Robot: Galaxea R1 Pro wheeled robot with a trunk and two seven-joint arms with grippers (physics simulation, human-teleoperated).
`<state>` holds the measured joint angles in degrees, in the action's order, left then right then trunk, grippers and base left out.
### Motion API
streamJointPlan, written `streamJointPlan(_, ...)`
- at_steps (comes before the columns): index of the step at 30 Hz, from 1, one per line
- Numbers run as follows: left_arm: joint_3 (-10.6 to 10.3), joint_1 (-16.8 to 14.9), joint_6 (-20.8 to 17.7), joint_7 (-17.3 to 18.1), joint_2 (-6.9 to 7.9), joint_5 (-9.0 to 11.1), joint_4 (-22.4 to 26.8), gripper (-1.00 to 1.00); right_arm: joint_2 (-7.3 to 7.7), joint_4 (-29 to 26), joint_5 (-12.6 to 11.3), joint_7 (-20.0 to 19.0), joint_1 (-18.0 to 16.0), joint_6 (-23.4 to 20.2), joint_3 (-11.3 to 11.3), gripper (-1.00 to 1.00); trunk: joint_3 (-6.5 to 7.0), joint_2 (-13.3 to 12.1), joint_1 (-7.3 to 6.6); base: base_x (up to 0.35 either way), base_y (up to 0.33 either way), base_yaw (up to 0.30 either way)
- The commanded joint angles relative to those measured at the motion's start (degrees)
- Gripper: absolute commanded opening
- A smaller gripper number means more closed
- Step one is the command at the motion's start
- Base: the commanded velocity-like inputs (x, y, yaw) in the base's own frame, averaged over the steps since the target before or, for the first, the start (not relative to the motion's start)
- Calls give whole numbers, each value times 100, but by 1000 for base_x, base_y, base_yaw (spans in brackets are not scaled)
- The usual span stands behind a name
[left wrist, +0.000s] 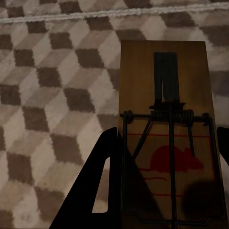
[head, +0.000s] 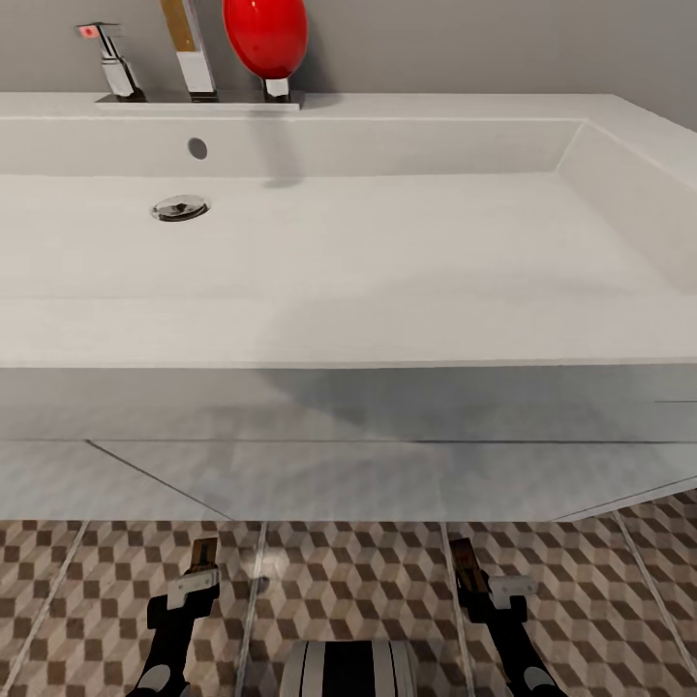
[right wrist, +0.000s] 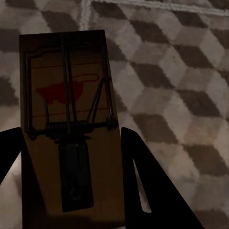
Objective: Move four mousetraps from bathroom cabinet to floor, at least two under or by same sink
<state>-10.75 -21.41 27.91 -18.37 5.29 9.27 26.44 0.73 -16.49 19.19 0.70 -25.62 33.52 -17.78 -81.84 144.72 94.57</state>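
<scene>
Each claw, left (head: 203, 554) and right (head: 465, 561), clamps a mousetrap (left wrist: 167, 138); lower both flat onto the bathroom floor (head: 358, 581) beside the sink (head: 620, 165).

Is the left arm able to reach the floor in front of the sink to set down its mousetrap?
Probably yes: the left gripper holds its mousetrap above bare tiled floor, nothing between.

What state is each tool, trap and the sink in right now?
Left tool: shut on left mousetrap, above the floor.
Right tool: shut on right mousetrap, above the floor.
Sink: basin dry, nothing in it, drain uncovered.
Faucet: no water running.
</scene>
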Motion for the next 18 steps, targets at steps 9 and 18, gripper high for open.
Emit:
streamJointPlan(9, -50, -3, 21, -43, 12, 49, 0, -100, -3, 6, 50, -17, -4, 23, -41, -100, -3, 1, -1, 0, 0, 0)
streamJointPlan(18, -49, -3, 22, -44, 8, 49, -1, -100, -3, 6, 48, -17, -4, 23, -43, -100, -158, 11, 17, 0, 0, 0)
